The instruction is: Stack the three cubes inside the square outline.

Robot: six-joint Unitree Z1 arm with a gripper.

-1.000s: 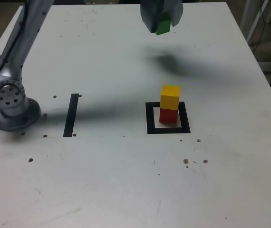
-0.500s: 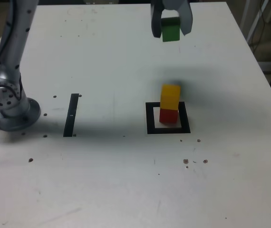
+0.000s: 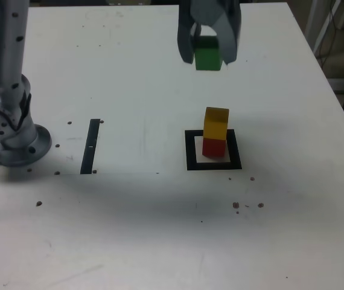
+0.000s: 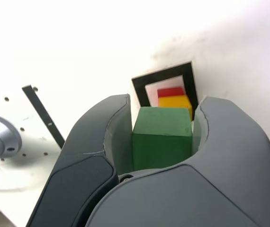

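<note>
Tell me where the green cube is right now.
The green cube is clamped in the gripper, in the air, above the yellow cube in the exterior view.

A white table (image 3: 136, 241) fills most of the exterior view, its surface scuffed and dotted with small dark specks (image 3: 244, 205) and screw holes. A thin black strip (image 3: 91, 146) lies flat on it, toward the exterior view's left; the wrist view shows it too (image 4: 42, 116). Past the table's far right corner, pale frame legs (image 3: 326, 27) stand on a dark floor.
</note>
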